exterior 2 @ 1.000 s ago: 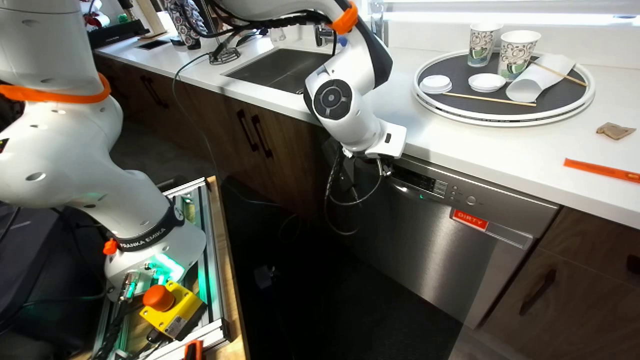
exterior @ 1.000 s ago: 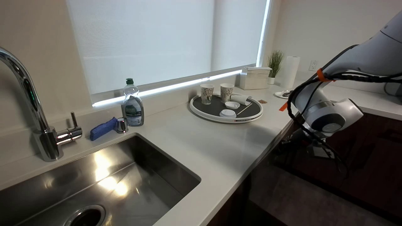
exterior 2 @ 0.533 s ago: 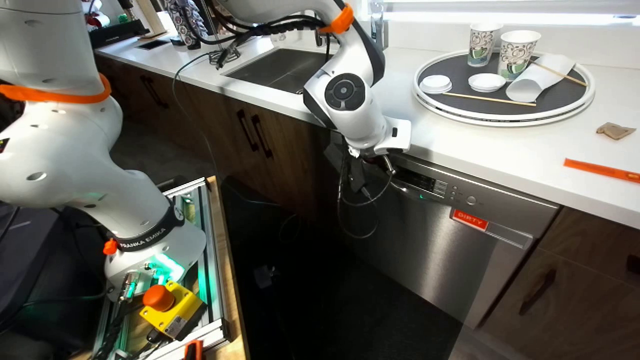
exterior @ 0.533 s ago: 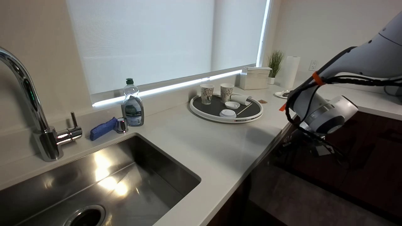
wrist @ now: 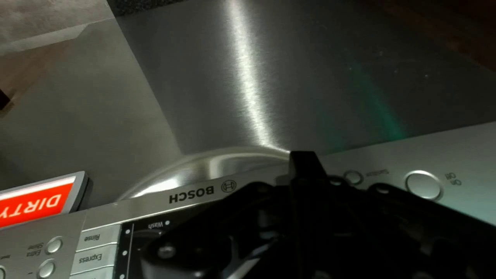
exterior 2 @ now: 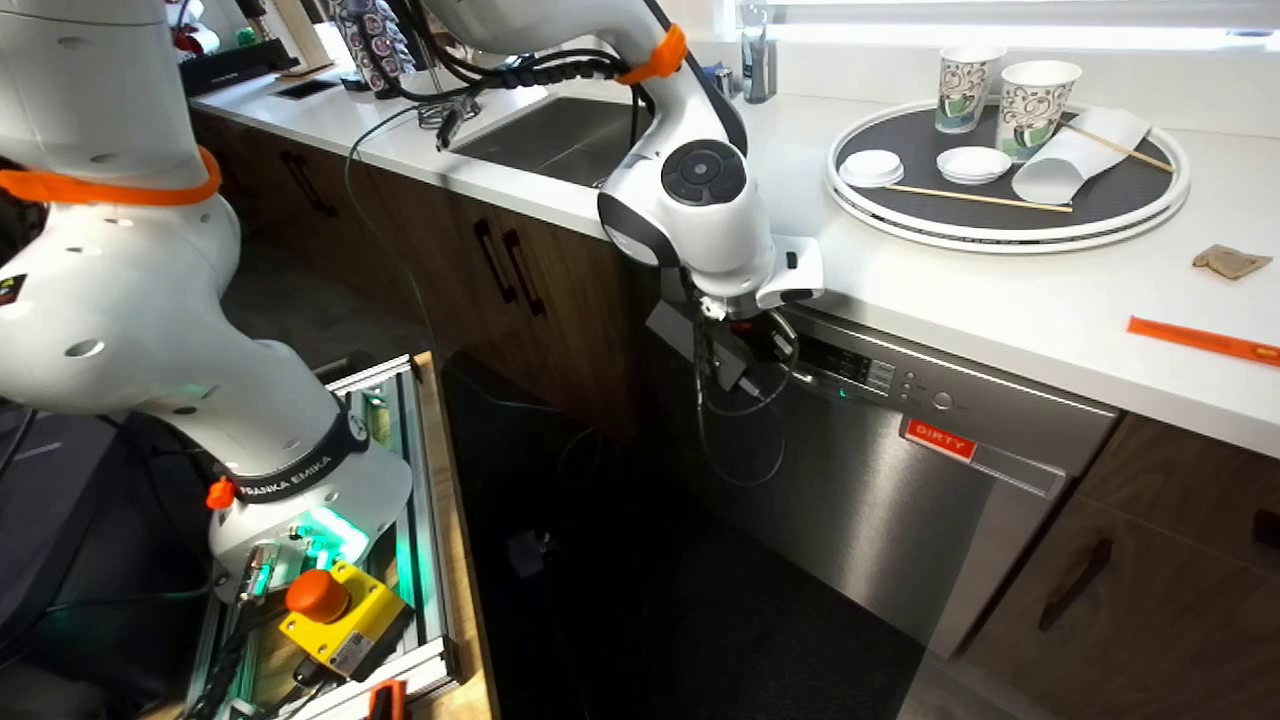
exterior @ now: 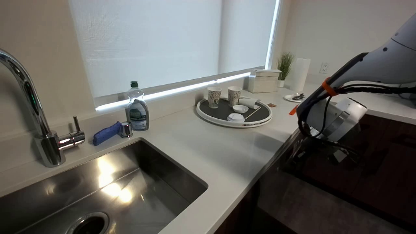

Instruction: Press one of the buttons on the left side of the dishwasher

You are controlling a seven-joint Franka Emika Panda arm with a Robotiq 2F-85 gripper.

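The dishwasher [exterior 2: 860, 520] is a stainless-steel Bosch unit under the counter. Its control panel crosses the wrist view, which is upside down. A large round On/Off button [wrist: 423, 185] and a smaller round button [wrist: 353, 177] sit on its left part, right in this picture. My gripper [wrist: 306, 166] is shut with nothing visible in it. Its tips overlap the panel between the Bosch logo [wrist: 228, 186] and the smaller button; I cannot tell whether they touch. In an exterior view the gripper [exterior 2: 775, 345] is largely hidden under the hand, at the panel's left end.
A red DIRTY sign [exterior 2: 940, 438] is on the dishwasher front. The white counter [exterior 2: 1000, 310] overhangs it. A round tray [exterior 2: 850, 205] with cups and lids stands on the counter. Cables [exterior 2: 735, 480] hang below the hand. A sink [exterior 2: 560, 130] lies beyond the arm.
The wrist has turned and the hand has tilted, its gripper end shifting slightly right along the dishwasher in an exterior view. The forearm's orange band has moved left and slightly down there.
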